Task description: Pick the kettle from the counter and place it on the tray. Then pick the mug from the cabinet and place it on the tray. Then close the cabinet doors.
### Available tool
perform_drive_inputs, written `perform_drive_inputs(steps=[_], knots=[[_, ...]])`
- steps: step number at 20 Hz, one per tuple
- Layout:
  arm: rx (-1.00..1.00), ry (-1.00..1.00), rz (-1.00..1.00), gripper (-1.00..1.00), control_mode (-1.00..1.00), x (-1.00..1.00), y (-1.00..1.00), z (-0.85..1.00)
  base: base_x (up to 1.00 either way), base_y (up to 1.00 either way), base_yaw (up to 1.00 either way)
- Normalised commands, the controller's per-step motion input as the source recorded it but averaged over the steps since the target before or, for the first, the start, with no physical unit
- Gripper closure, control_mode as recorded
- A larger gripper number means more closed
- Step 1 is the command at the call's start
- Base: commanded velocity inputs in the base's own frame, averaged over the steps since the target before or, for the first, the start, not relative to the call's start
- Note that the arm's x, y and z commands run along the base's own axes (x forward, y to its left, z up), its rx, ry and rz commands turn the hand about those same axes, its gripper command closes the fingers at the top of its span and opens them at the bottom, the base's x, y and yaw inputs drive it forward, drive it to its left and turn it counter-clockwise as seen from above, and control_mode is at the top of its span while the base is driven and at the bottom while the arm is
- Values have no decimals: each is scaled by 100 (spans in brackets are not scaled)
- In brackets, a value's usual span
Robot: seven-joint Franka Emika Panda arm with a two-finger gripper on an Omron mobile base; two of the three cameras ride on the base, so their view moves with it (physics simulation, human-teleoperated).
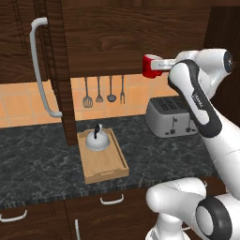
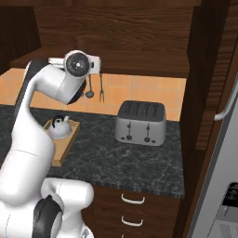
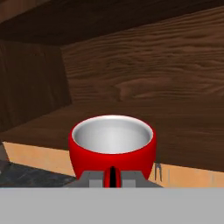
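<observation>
1. Presently, the gripper (image 3: 112, 177): fingers pinched on the handle of the mug, seen in the hand view with the red handle between the dark tips.
2. Mug (image 1: 151, 66): bright red, pale inside, upright, opening upward; held in the air in front of the cabinet's lower edge, above and left of the toaster, well apart from the counter.
3. Cabinet (image 1: 136, 37): dark brown wood grain, directly behind and above the mug; its inner back wall and underside of a shelf show past the mug in the hand view.
4. Cabinet door (image 1: 61, 75): swung open, standing edge-on to the left of the mug, carrying a long curved silver-grey bar handle (image 1: 40, 70).
5. Toaster (image 1: 169, 116): boxy silver, on the counter below the mug, against the tiled wall.
6. Tray (image 1: 105, 166): pale wood, on the counter, left of the toaster.
7. Kettle (image 1: 98, 139): squat silver-white dome with black handle, upright on the far end of the tray.
8. Counter (image 1: 37, 159): dark marbled stone, under tray and toaster.
9. Utensils (image 1: 99, 91): four, hanging on the orange tiled wall, left of the toaster.
</observation>
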Motion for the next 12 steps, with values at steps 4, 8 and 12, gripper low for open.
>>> perform_drive_inputs(steps=[4, 8, 12], knots=[[0, 0, 24, 100, -100, -90, 46, -29, 0, 0, 0], [-2, 0, 24, 100, -100, -85, 50, -35, 0, 0, 0], [-2, 0, 25, 100, -100, -76, 41, -45, 0, 0, 0]])
